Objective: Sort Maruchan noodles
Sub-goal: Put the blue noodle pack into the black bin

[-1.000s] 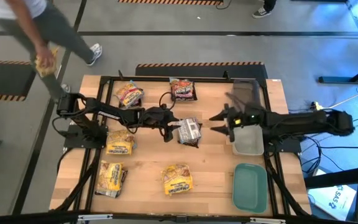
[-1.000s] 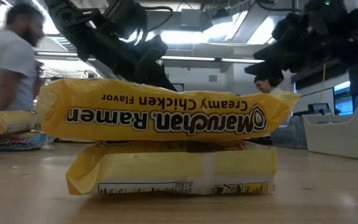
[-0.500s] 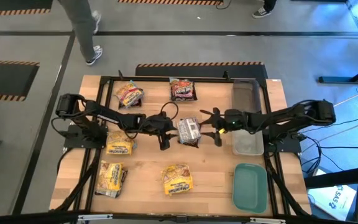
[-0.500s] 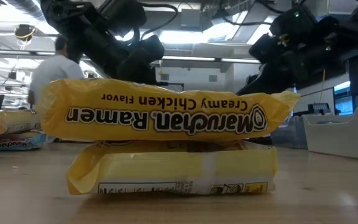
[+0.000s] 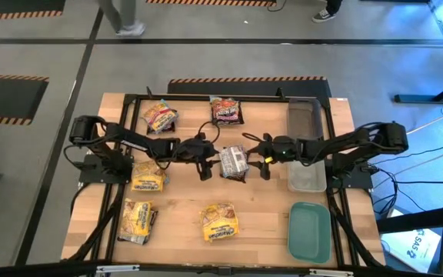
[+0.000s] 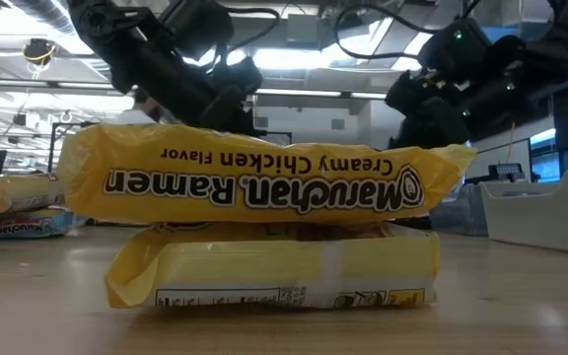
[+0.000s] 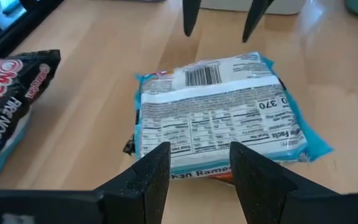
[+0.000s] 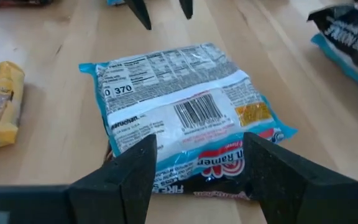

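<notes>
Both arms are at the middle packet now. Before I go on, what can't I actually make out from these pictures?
- Flavour of the blue-edged packet: it lies label-back up in both wrist views.
- The packet under it: only a dark edge shows.
- Whether the left pincer or right pincer touches the packet: fingers stand open at its edges, contact unclear.
- Table behind the yellow stack: blocked in the low view.
- Small print on far packets: too small in the high view.

Six piles of ramen packets on the table: four yellow, one dark, one blue-and-white. Two clear trays, one teal tray. Two robot arms.
</notes>
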